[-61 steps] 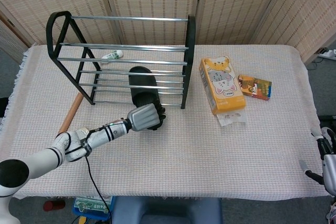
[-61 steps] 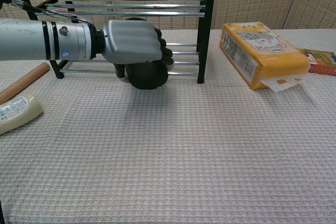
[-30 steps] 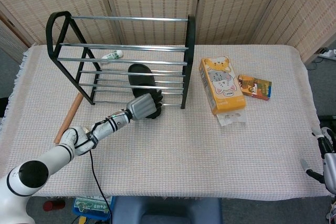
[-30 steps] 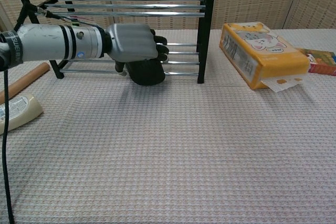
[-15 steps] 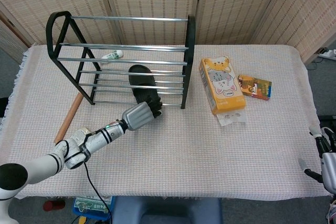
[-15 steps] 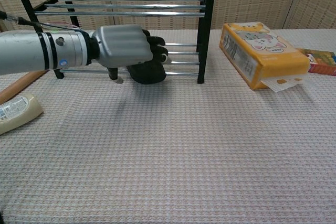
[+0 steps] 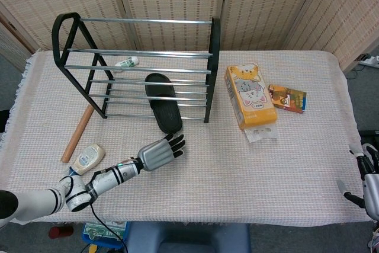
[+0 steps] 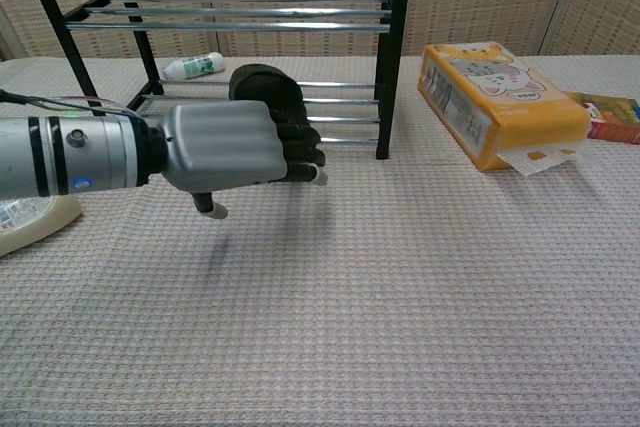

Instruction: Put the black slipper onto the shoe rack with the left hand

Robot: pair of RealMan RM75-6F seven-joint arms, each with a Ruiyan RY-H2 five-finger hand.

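The left hand [image 7: 159, 151] is released, fingers spread, holding nothing; the black slipper [image 7: 163, 102] lies on the shoe rack [image 7: 140, 53] at its 12 o'clock.

Tabletop count: one of nearly every kind, two bottles, two robot hands

One black slipper [image 7: 163, 100] and one shoe rack [image 7: 137, 68] in the upper left; one wooden rod [image 7: 78, 133] at the left; two bottles, a small white one [image 7: 126, 61] behind the rack bars and a cream squeeze bottle [image 7: 86, 157] at lower left; one orange tissue pack [image 7: 250, 96] and one small colourful box [image 7: 288, 98] right of centre; left hand [image 7: 161, 151] at lower left, right hand [image 7: 368, 185] at the lower right edge.
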